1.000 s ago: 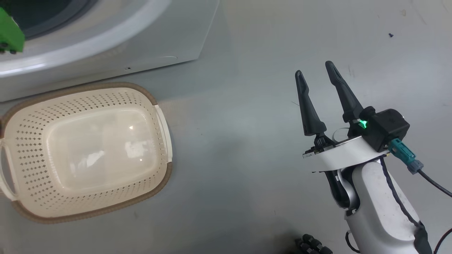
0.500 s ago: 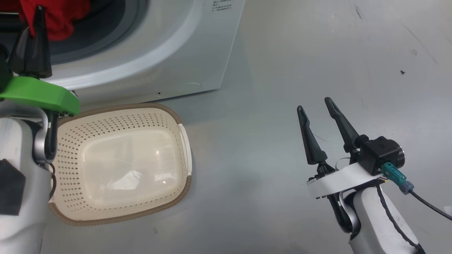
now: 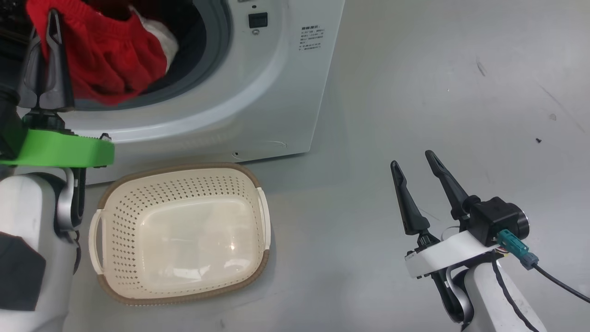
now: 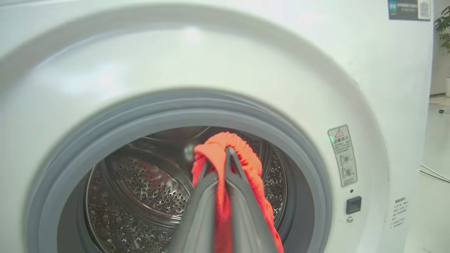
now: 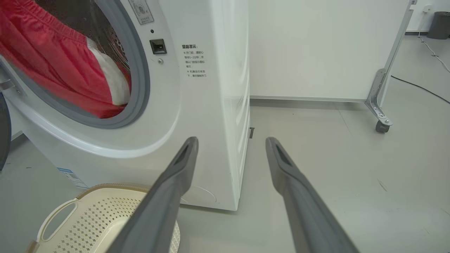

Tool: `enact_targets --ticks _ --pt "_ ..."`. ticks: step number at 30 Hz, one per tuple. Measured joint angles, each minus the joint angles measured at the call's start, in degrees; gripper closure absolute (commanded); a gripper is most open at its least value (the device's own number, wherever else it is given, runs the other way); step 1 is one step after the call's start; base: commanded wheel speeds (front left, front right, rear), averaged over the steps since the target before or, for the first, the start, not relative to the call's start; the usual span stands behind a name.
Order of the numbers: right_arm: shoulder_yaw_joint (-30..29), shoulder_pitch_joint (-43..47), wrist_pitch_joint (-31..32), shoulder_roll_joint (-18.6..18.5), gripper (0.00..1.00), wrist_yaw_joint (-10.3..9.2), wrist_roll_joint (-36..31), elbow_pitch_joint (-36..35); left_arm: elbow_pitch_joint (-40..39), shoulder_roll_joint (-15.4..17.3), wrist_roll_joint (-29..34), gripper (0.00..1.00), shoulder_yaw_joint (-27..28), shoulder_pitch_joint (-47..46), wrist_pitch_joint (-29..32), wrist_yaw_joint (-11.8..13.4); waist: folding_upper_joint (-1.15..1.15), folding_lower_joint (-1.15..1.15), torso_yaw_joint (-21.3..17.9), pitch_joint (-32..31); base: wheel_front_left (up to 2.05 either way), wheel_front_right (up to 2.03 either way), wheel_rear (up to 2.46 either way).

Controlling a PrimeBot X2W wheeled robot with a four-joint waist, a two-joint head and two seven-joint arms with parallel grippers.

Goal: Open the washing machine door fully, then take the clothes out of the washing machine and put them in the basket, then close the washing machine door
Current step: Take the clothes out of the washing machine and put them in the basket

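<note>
Left claw (image 4: 218,158) tight on the clothes (image 3: 110,60); right claw (image 3: 411,159) agape

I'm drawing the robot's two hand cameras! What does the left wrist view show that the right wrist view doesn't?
Left wrist view: the left pincer pinched shut on the red clothes, plus a leafy plant far off.
Right wrist view: the right pincer open and holding nothing, the cream basket on the floor in front of the machine, and a little wheel.
Both: the white washing machine, its grey seal, the holey steel drum and the red clothes at the opening.
</note>
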Motion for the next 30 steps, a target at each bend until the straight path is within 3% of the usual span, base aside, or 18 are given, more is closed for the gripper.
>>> enact_targets --ticks 9,20,30 --pt "-1.2 2.2 0.0 -0.2 0.00 0.19 -0.5 0.1 -8.7 0.0 2.8 1.00 -0.2 1.4 -0.6 1.0 0.00 0.00 1.7 -4.1 0.00 0.00 0.00" --pt "-1.5 3.5 0.0 -0.1 0.00 0.71 -0.7 -0.3 -13.8 0.1 3.4 1.00 0.8 9.0 -0.5 2.2 0.00 0.00 3.0 -6.4 0.00 0.00 0.00" --pt "-2.9 4.4 0.0 -0.2 0.00 0.79 -1.4 -1.6 -12.7 -3.5 1.6 1.00 -0.4 18.7 1.3 2.5 0.00 0.00 4.7 -5.5 0.00 0.00 0.00"
